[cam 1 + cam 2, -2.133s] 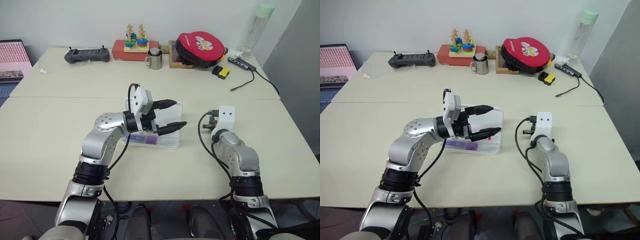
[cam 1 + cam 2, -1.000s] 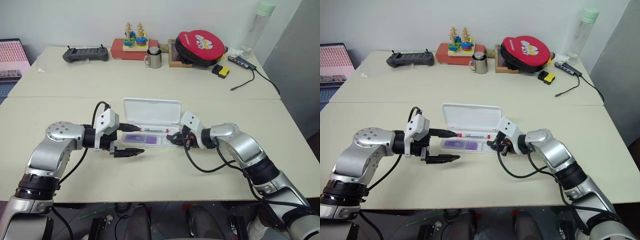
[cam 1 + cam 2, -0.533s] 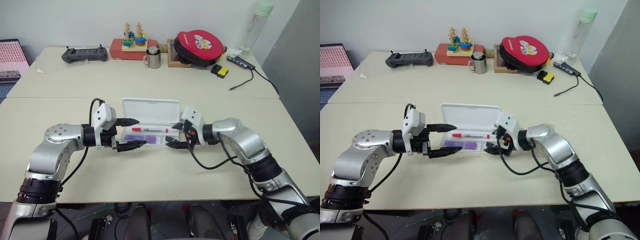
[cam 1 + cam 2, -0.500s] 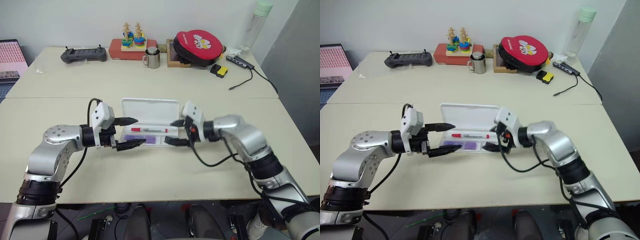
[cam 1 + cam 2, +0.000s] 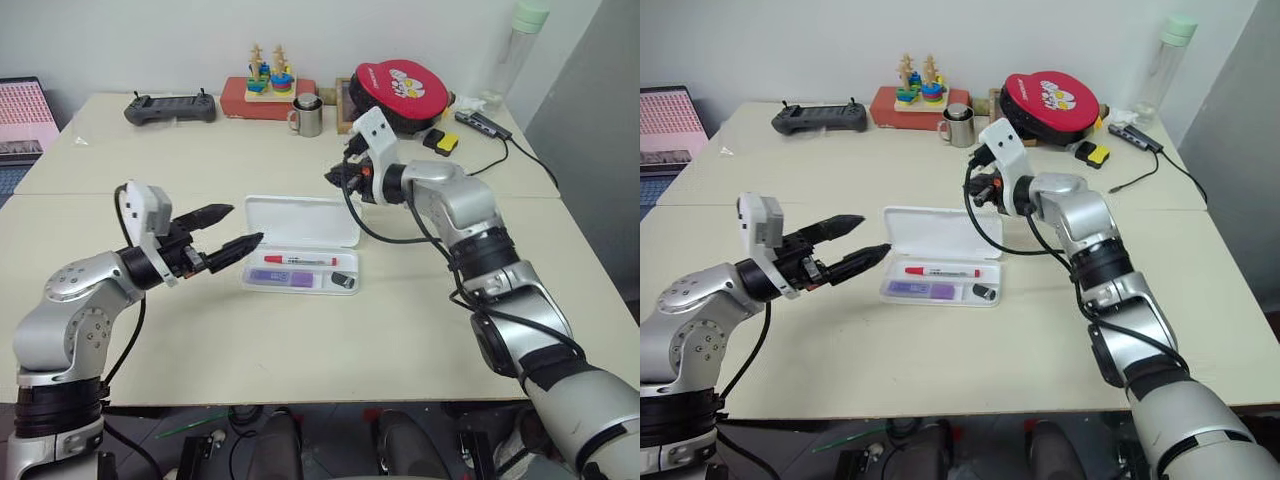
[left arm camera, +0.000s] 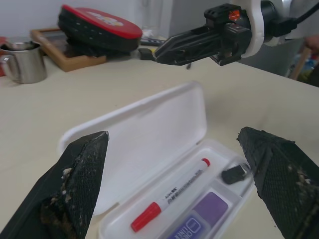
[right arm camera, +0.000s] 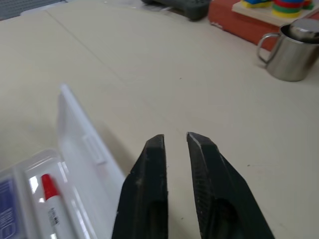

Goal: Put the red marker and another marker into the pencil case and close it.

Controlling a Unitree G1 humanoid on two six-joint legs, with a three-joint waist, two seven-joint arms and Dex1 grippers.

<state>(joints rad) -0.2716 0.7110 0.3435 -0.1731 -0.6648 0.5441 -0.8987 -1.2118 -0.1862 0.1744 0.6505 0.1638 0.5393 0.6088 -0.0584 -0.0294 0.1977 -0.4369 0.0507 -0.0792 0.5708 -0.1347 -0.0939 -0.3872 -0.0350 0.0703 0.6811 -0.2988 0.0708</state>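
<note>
The pencil case [image 5: 300,245] lies open mid-table, the red marker [image 5: 298,260] and lilac marker [image 5: 280,277] in its tray. Both grippers have drawn back since a second ago: the left gripper [image 5: 225,240] spread and empty, the right gripper [image 5: 338,175] pinched together beyond the lid. Only closing remains. The small dark piece [image 5: 342,281] is probably a cap.

Two beige tables [image 5: 300,340] pushed together (seam visible), plain white wall [image 5: 150,40] behind, grey panel [image 5: 590,120] right.
</note>
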